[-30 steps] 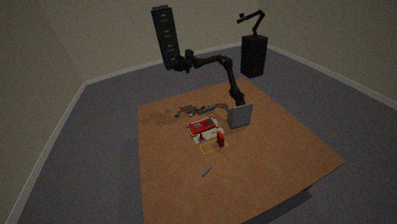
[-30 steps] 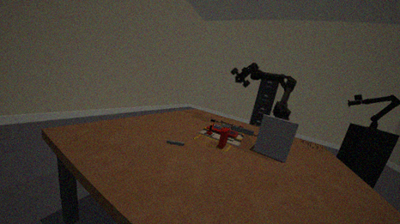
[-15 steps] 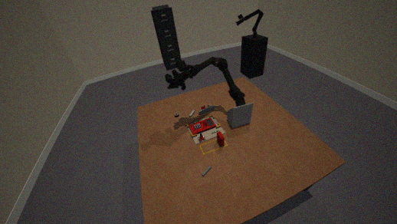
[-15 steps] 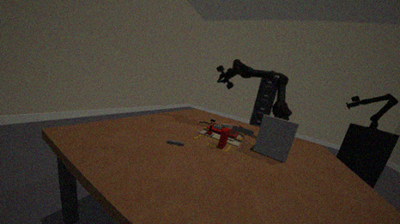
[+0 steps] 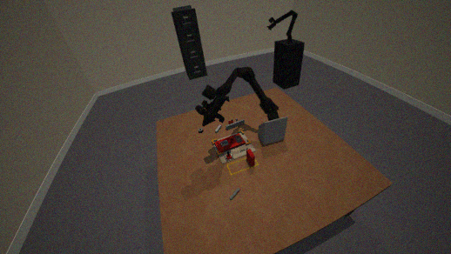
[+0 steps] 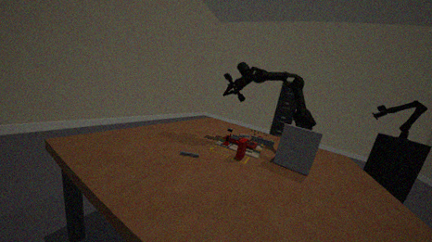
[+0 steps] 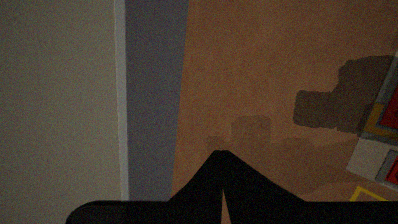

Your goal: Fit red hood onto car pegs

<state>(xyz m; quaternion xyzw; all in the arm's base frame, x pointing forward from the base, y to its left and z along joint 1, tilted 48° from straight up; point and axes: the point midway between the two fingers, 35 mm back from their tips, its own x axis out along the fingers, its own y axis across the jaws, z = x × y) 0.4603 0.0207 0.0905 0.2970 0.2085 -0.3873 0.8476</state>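
The red car chassis (image 5: 232, 142) with grey patches on its deck sits in the jig, left of the table's middle; its edge also shows at the right of the wrist view (image 7: 391, 114). The pegs are too small and dark to make out. A red piece (image 5: 250, 157) (image 6: 241, 149) stands upright at the yellow outline (image 5: 232, 174) (image 7: 358, 193) in front of the jig. It may be the hood on its edge; its holes cannot be seen. My gripper (image 5: 205, 124) (image 6: 225, 95) (image 7: 220, 157) is shut and empty, high above the table, to the left of and behind the chassis.
A grey panel (image 5: 272, 131) (image 6: 297, 149) stands upright right of the jig. A grey bar (image 5: 235, 193) (image 6: 189, 155) lies in front. Behind the jig are a grey holder (image 5: 235, 125), a white bar (image 5: 218, 129) and a small dark round part (image 5: 200, 130).
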